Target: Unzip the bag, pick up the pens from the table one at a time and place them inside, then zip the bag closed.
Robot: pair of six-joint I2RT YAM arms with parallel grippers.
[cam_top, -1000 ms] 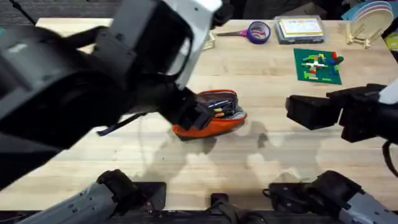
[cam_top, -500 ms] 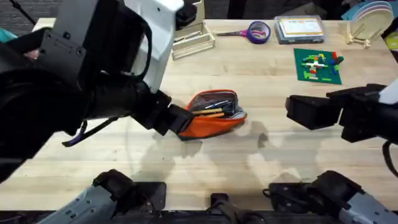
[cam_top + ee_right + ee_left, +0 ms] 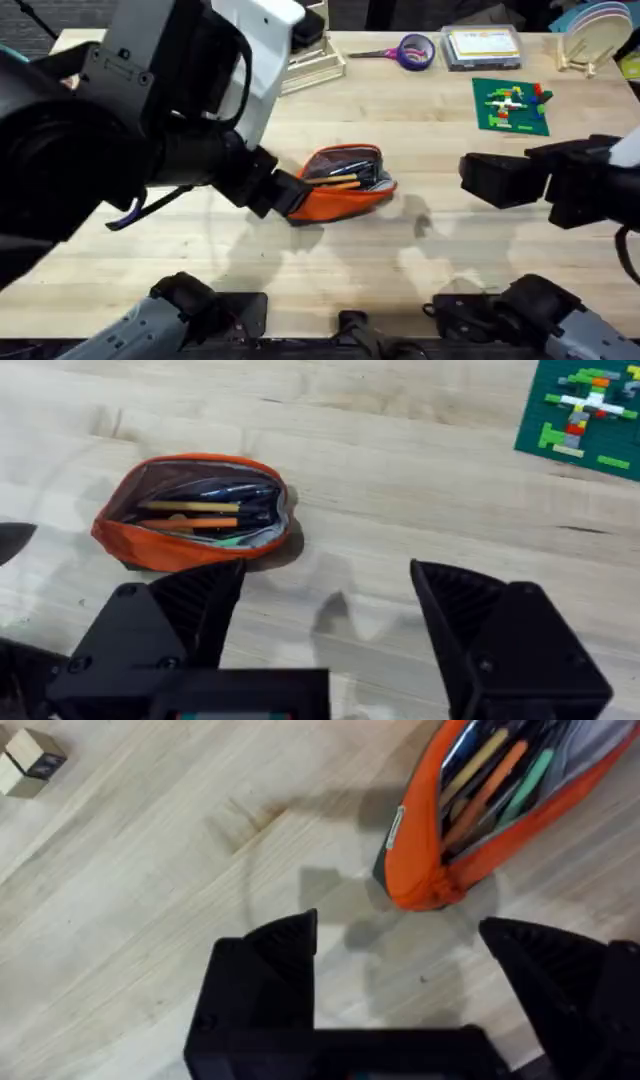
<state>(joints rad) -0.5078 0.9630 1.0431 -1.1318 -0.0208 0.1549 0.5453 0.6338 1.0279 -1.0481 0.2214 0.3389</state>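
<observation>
Both spread, the left end effector [image 3: 400,935] hovers beside the bag's [image 3: 500,810] end, the right end effector [image 3: 325,585] apart.

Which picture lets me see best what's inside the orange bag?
The right wrist view: the bag lies whole and open, its pens plain inside. The left wrist view shows one end, pens cut off at the edge. The overhead view shows the bag partly covered, its contents small.
</observation>
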